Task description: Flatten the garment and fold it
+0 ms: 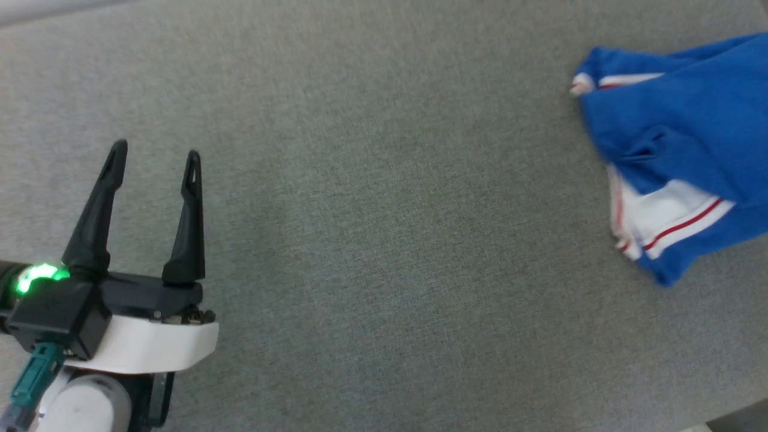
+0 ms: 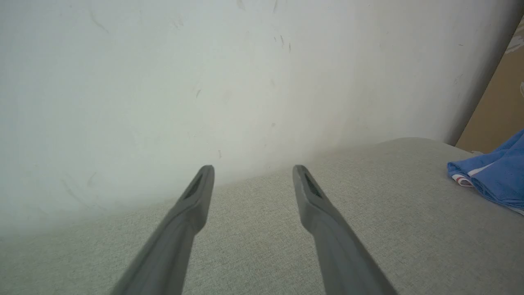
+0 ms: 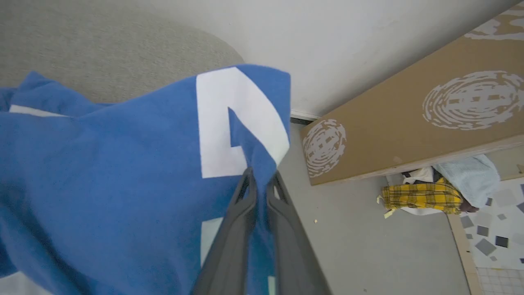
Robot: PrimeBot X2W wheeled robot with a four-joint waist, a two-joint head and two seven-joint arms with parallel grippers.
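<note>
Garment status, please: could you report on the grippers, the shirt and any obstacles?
Left gripper open, apart from the garment. Right gripper shut on its blue fabric; bunched, not flat. No obstacle seen on the grey surface.

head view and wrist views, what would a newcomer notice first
The bright blue garment stands out, bunched at the right edge of the grey fabric surface in the head view. In the right wrist view the right gripper is shut on a fold of it beside a white numeral. The left gripper hangs open at the head view's lower left.
</note>
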